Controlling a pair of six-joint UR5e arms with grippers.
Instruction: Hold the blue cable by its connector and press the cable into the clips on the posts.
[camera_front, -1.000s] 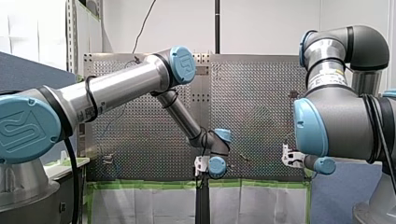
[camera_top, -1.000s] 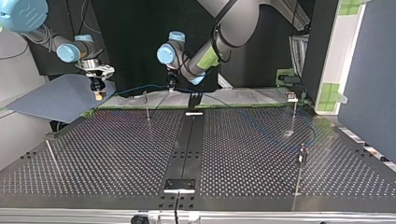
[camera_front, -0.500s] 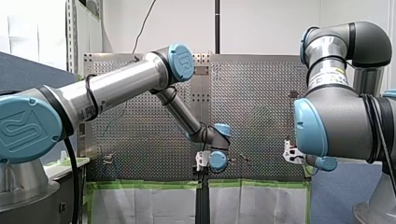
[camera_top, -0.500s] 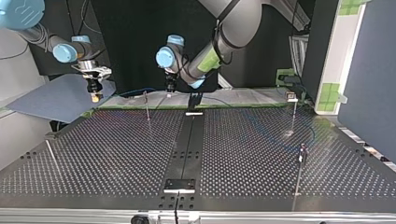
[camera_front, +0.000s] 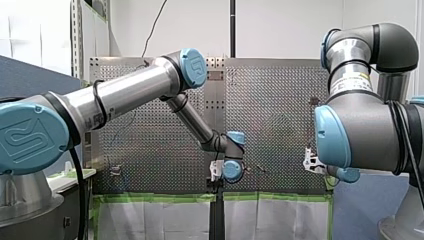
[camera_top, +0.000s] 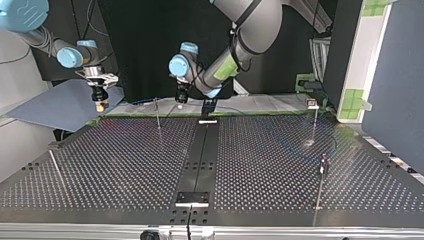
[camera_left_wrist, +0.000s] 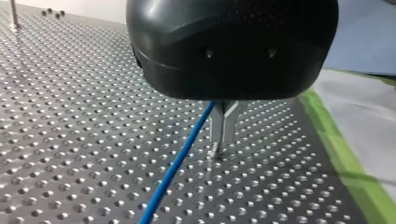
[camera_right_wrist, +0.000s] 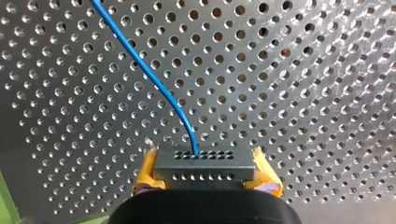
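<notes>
Since a second ago my right gripper (camera_top: 101, 106) has drifted slightly left, at the top view's upper left and past the table (camera_top: 125, 165) edge. Its yellow pads clamp one grey connector (camera_right_wrist: 204, 163). My left gripper (camera_top: 180, 101), upper centre, has its fingertips together, with the blue cable (camera_left_wrist: 173, 170) running out from between them. Four thin posts (camera_top: 158, 114) stand on the open plate, where the cable is barely traceable.

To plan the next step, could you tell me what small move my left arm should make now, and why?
Probably ease the left gripper toward the nearest post, bringing the blue cable up to it. That gripper's fingers are shut on the cable, the right gripper clamps the connector, and in the top view that post stands between the two grippers.
</notes>
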